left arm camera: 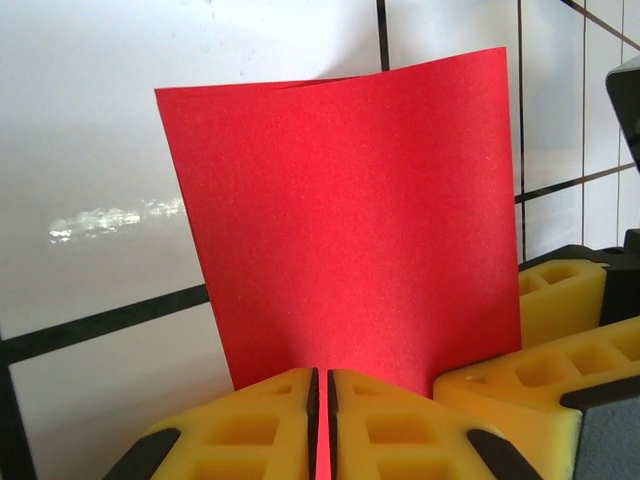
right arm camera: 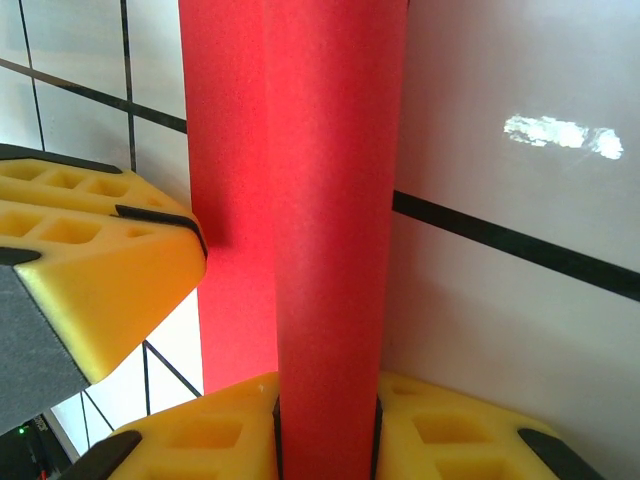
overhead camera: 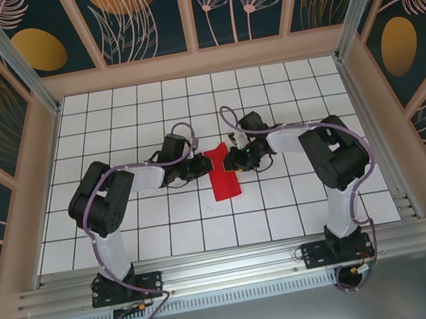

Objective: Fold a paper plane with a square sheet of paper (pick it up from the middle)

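The square sheet of paper (overhead camera: 223, 181) is bright red and doubled over into a narrow strip, standing off the white grid table between both grippers. In the left wrist view the sheet (left arm camera: 340, 220) rises as a broad folded panel, and my left gripper (left arm camera: 320, 385) is shut on its lower edge with only a thin red line between the pads. My right gripper (right arm camera: 325, 400) is shut on the rounded fold of the sheet (right arm camera: 330, 200). From above, the left gripper (overhead camera: 200, 166) and right gripper (overhead camera: 235, 161) face each other across the paper, nearly touching.
The white grid table (overhead camera: 269, 101) is ringed by a wooden frame with patterned panels (overhead camera: 140, 16). An aluminium rail (overhead camera: 230, 263) runs along the near edge by the arm bases. The other arm's yellow fingers (left arm camera: 545, 325) crowd each wrist view.
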